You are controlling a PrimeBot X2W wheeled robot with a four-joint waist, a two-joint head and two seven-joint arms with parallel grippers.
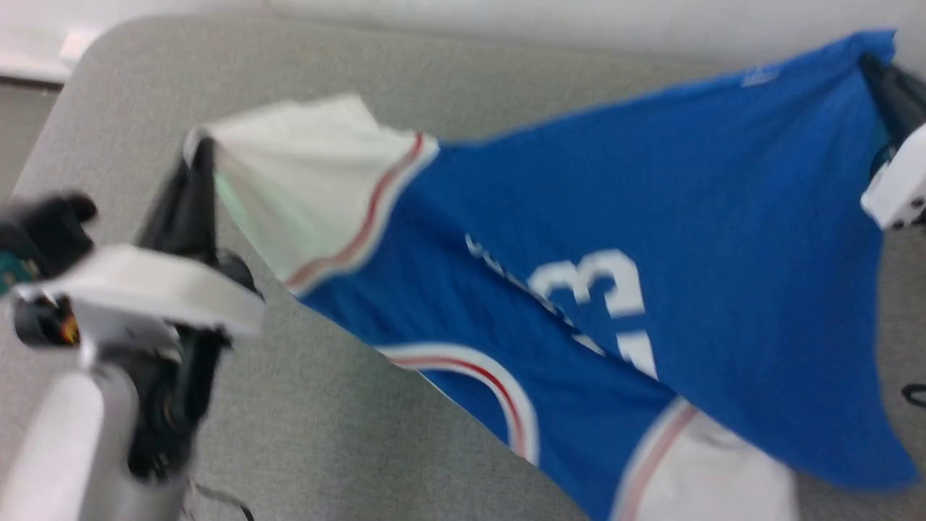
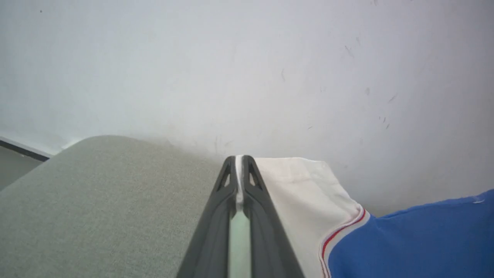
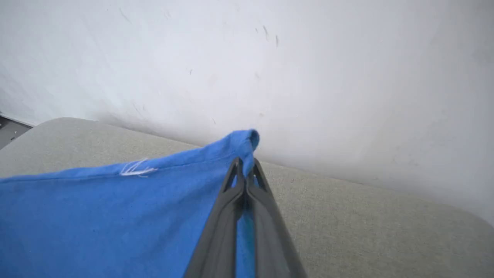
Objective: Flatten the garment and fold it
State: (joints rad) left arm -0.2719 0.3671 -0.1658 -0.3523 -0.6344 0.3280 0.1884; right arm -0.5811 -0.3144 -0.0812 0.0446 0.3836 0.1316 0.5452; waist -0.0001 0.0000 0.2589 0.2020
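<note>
Blue jersey cloth hangs stretched between your arms: the garment [image 1: 651,217] is lifted over the grey padded table [image 1: 325,434], one white sleeve drooping nearest you. Your left gripper [image 2: 239,162] is clamped on the other sleeve's edge, and your right gripper [image 3: 245,166] is pinched on a blue hem corner. This looks like the flattening step. Next, lower it evenly and taut, short of the white wall [image 2: 231,58].

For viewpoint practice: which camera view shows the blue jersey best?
The head view: the jersey hangs spread out, number, collar trim and both sleeves visible. The left wrist view shows one white sleeve pinched in the left gripper; the right wrist view, a blue corner in the right gripper.
</note>
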